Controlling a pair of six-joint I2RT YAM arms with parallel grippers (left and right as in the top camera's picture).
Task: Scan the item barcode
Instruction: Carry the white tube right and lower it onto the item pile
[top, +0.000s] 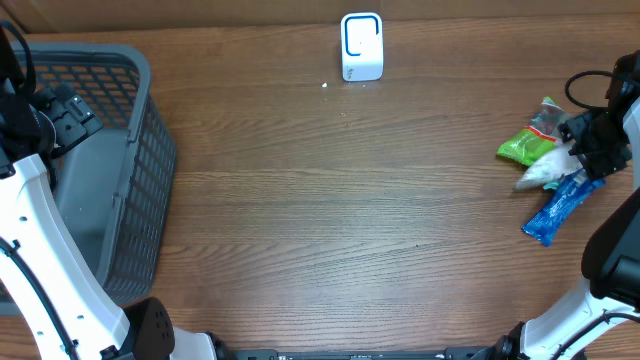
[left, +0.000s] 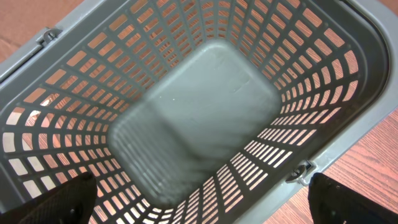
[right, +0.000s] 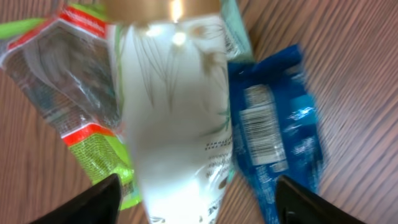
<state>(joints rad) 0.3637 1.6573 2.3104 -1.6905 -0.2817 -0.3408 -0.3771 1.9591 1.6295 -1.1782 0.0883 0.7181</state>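
A white tube (right: 177, 106) with a gold cap is dropping from my right gripper between a green packet (right: 87, 118) and a blue packet (right: 273, 124) that shows a barcode. My right gripper (right: 199, 205) hangs open over the tube, one finger on each side, with gaps to the tube. From above, the tube (top: 545, 172), green packet (top: 523, 148) and blue packet (top: 558, 210) are at the far right under the right gripper (top: 575, 152). The white scanner (top: 362, 46) stands at the back centre. My left gripper (left: 205, 202) is open above the basket, holding nothing.
A grey mesh basket (top: 140, 170) stands at the left edge; its inside (left: 199, 112) holds nothing visible. Bare wooden table (top: 350, 200) lies between the basket and the items at the right.
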